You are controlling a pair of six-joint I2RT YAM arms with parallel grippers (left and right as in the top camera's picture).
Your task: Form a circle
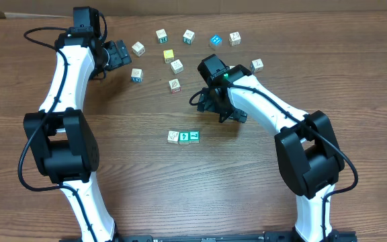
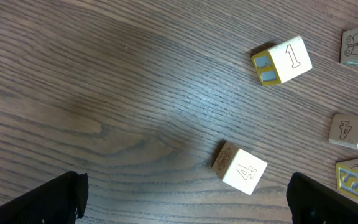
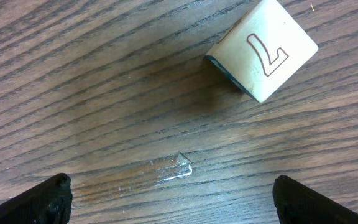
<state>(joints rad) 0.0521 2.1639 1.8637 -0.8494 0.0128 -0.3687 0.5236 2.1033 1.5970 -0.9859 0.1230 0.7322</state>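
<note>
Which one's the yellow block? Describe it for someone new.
Start at the row of three blocks mid-table, then look farther from the robot to the scatter. The yellow block sits within it, the only one with a yellow top; its neighbours are pale wood.

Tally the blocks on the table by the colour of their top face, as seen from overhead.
Plain wood blocks: 10
Teal blocks: 2
Blue block: 1
Yellow block: 1
Total: 14

Bright, even light; soft shadows
</note>
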